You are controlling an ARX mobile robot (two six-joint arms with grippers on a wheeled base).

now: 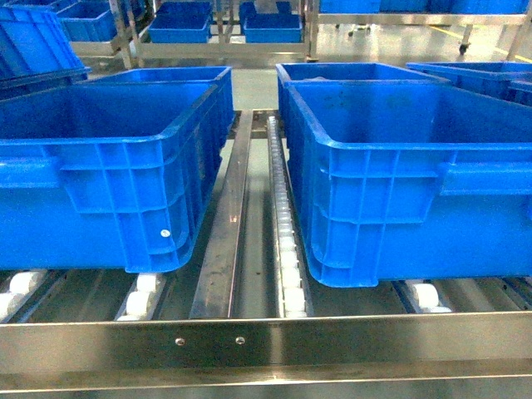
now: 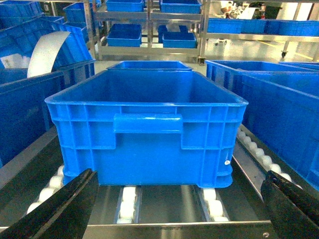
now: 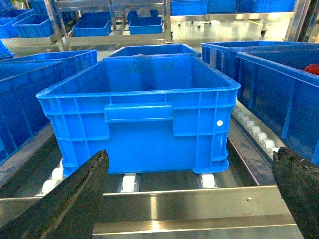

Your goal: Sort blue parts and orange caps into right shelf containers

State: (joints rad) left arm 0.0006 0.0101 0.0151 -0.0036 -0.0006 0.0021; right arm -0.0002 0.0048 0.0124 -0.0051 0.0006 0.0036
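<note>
Two large blue crates stand side by side on the steel roller shelf (image 1: 266,342): the right shelf container (image 1: 399,183) and a left crate (image 1: 100,166). What I can see of their insides holds nothing. No blue parts or orange caps are in view. In the left wrist view, my left gripper (image 2: 179,173) is open in front of a crate (image 2: 149,129), nothing between its black fingers (image 2: 65,204). My right gripper (image 3: 189,152) is open before a crate (image 3: 144,114), also holding nothing. Neither gripper shows in the head view.
A steel rail and a row of white rollers (image 1: 287,249) run between the two crates. More blue crates stand behind and to both sides. A red object (image 3: 313,68) peeks from the crate at the far right. Further racks with crates stand across the aisle.
</note>
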